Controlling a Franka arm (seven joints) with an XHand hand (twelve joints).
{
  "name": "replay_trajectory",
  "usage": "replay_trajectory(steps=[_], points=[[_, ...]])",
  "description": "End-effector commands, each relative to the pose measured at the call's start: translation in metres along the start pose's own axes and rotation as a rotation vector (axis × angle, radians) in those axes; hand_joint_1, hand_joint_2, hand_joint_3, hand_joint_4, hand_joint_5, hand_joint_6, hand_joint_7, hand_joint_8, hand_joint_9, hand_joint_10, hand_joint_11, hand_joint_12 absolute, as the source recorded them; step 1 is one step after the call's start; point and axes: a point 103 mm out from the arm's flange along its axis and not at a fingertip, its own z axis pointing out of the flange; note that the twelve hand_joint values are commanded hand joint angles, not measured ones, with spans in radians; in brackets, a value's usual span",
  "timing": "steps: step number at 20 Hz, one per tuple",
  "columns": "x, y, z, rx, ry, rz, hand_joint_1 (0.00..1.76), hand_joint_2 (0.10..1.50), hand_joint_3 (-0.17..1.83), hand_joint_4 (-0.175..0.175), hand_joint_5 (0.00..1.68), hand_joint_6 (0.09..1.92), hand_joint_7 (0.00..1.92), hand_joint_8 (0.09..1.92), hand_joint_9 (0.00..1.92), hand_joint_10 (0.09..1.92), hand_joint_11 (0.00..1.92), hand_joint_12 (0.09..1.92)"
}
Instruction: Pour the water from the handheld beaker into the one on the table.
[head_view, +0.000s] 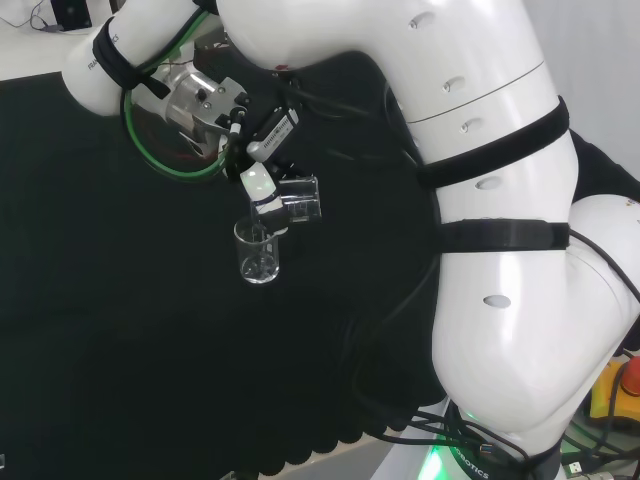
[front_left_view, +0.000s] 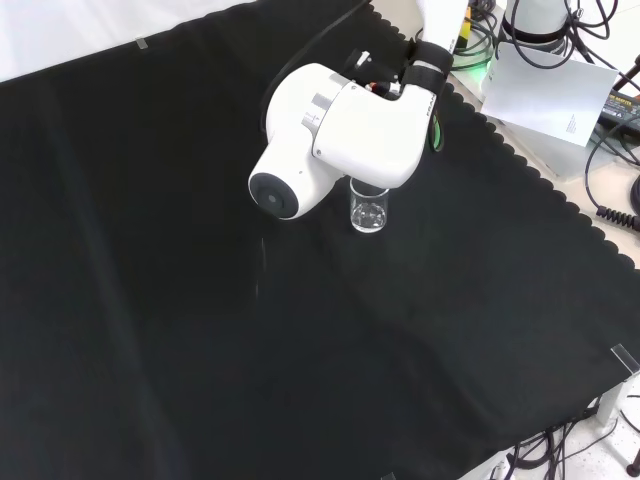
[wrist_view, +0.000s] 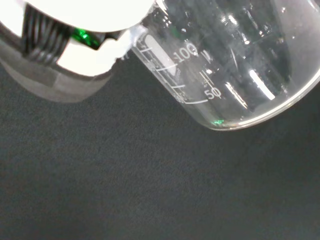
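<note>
1. two beakers in play here. the hand (head_view: 262, 190) has its fingers curled round the handheld beaker (head_view: 300, 197), gripping it by the side wall, and the beaker is tipped well over, nearly on its side, with its mouth end toward the beaker on the table (head_view: 258, 251) in the head view.

2. handling-wise i'd guess the handheld beaker is light, rigid, smooth clear glass or plastic, so slippery and probably breakable if it drops. mid-wall looks like the sensible place to hold it, clear of the lip so the pour isn't blocked.

3. in the wrist view the handheld beaker (wrist_view: 235, 65) is close up with its printed scale lines and rounded base edge showing. can't tell how much water is left in it, the clear wall just shows reflections.

4. the beaker on the table stands upright on the black cloth (head_view: 120, 330), just below and beside the tilted one in the head view. in the front view it (front_left_view: 369, 209) pokes out from under the arm's big white link (front_left_view: 335, 135).

5. it looks like there might be a little water at the bottom, but honestly hard to call. my read is the pour is underway or near its end.

6. risk i'd watch: the tipped beaker's lip drifting off the lower rim and spilling on the cloth.
</note>
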Motion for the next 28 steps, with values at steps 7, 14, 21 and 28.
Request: replay_trajectory(steps=[7, 14, 21, 28], points=[[0.001, -0.003, 0.000, -0.012, 0.005, 0.002, 1.32, 0.60, 0.71, -0.175, 1.32, 0.58, 1.38, 0.56, 1.86, 0.10, 1.52, 0.53], [0.001, -0.004, -0.001, -0.092, 0.018, -0.021, 1.32, 0.60, 0.71, -0.175, 1.32, 0.57, 1.38, 0.56, 1.86, 0.10, 1.52, 0.53], [-0.005, -0.009, 0.006, -0.246, 0.078, -0.059, 1.32, 0.61, 0.70, -0.175, 1.32, 0.57, 1.37, 0.56, 1.86, 0.10, 1.52, 0.52], [-0.019, -0.014, 0.021, -0.432, 0.155, -0.116, 1.32, 0.62, 0.68, -0.175, 1.32, 0.57, 1.37, 0.55, 1.85, 0.09, 1.51, 0.51]])
